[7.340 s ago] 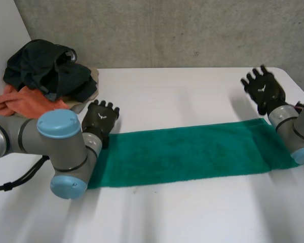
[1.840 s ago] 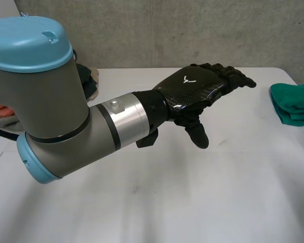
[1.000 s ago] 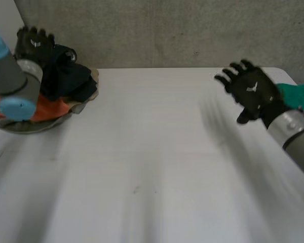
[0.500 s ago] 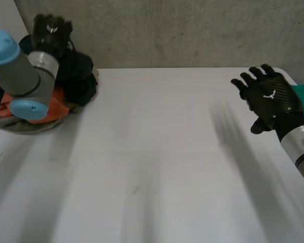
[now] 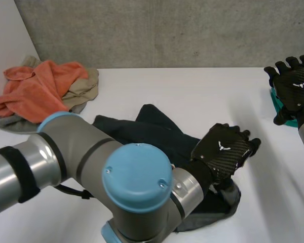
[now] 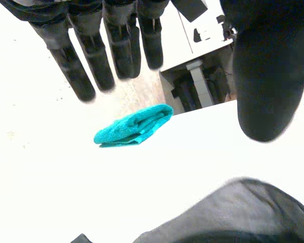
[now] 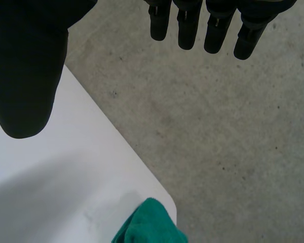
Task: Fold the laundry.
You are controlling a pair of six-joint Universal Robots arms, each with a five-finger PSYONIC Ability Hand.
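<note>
Dark garment (image 5: 152, 129): near part hidden behind left arm (image 5: 91, 172), one end under left hand (image 5: 224, 152); green towel (image 5: 274, 101) mostly screened by right hand (image 5: 296, 86), the rest cut off at the head view's edge.

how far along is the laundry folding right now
Done: one green towel lies folded at the right edge of the table, by the open right hand. In hand: a dark garment lies rumpled mid-table, with the open left hand over one end, not gripping it. Left: folding that garment, then the orange cloth and beige cloth heaped at the far left corner.
</note>
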